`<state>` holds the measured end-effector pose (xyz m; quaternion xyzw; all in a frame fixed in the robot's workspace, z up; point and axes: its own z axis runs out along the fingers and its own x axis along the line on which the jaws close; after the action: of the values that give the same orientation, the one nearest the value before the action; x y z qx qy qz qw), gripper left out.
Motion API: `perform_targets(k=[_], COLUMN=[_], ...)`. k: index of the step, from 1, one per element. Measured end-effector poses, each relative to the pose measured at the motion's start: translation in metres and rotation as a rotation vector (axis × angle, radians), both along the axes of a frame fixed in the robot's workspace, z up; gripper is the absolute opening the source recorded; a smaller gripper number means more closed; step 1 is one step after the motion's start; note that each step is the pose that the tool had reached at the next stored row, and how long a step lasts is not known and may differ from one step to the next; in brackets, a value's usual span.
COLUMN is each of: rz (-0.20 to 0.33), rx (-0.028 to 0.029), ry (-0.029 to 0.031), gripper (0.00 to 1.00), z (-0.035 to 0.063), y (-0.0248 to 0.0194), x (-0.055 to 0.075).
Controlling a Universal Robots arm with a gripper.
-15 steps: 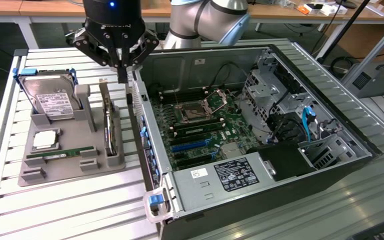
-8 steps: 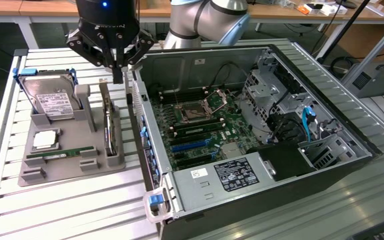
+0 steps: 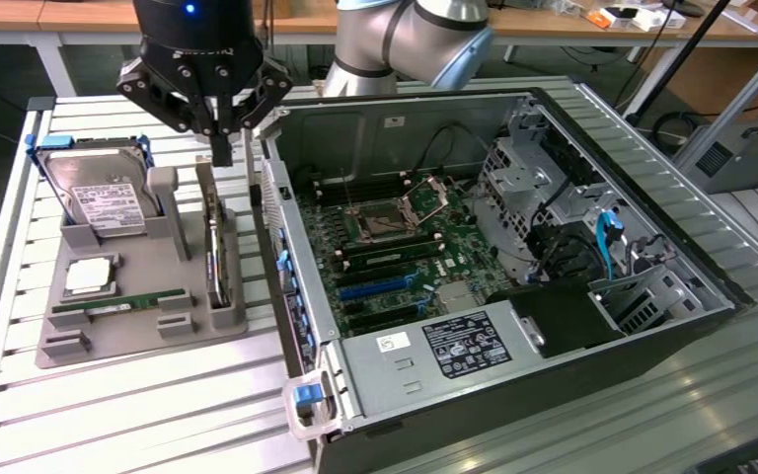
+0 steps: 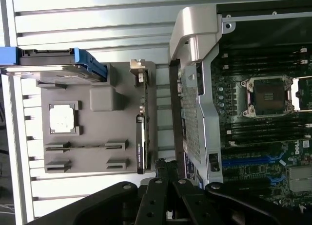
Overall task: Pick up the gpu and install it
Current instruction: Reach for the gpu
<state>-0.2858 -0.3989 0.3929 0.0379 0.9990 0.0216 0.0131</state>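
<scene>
- Gpu (image 3: 216, 252) stands on its long edge in a slot of the grey holder tray (image 3: 142, 341). In the exterior view it sits just beside the open computer case (image 3: 655, 346), on that view's left.
- You see the gripper (image 3: 225, 155) hanging above one end of the card, its fingers pressed together with nothing between them.
- Also on the tray are a hard drive (image 3: 103, 202) in a blue-handled caddy, a processor chip (image 3: 90, 276) and a RAM stick (image 3: 122, 302). The case's slotted rear wall (image 3: 273, 232) rises close alongside the card.
- The wrist view gives you the card edge-on as a thin dark strip, with its silver bracket (image 4: 138, 69) at one end and a narrow gap to the case wall.
- That view also looks straight onto the motherboard (image 4: 258, 152) and its processor socket (image 4: 267, 94).
</scene>
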Motion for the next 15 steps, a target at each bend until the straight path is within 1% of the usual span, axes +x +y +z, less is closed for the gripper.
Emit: perform_targets(k=[15], rz=[0.000], rx=[-0.0001], ry=[0.0001], gripper=[0.11], z=[-0.0001], y=[0.0000], x=[-0.013])
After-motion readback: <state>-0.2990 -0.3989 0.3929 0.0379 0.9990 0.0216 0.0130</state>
